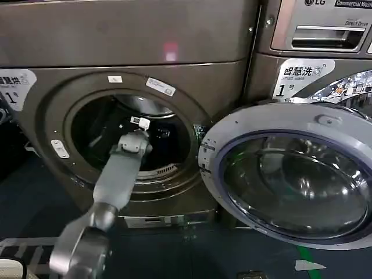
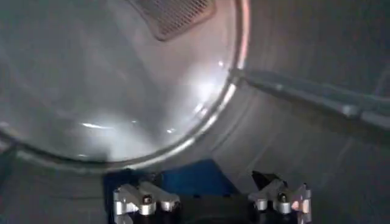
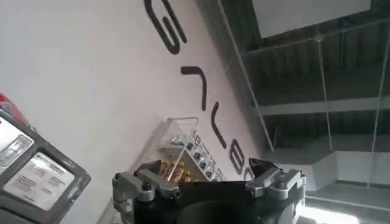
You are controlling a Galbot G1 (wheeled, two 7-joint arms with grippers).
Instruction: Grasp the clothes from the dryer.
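From the head view, my left arm reaches forward through the round port of the dryer [image 1: 133, 139], and my left end effector [image 1: 141, 123] sits inside the dark drum; the door [image 1: 290, 174] hangs swung open to the right. One dryer stands open here, with one LG machine [image 1: 317, 35] beside it to the right. I cannot make out the clothes in the drum from here, so I cannot say which way they lie from my end effector or how their long axis runs. In the left wrist view, my left end effector [image 2: 212, 198] is spread wide with nothing between its fingers [image 2: 143, 199], facing the shiny drum wall [image 2: 109, 91], one vent grille [image 2: 173, 15] and one lifter rib [image 2: 317, 94]; a blue cloth lies there by my fingers. In the right wrist view, my right end effector [image 3: 210, 182] is open and empty, pointed up at a white wall [image 3: 91, 73], well away from the dryer, so my left arm is nearer.
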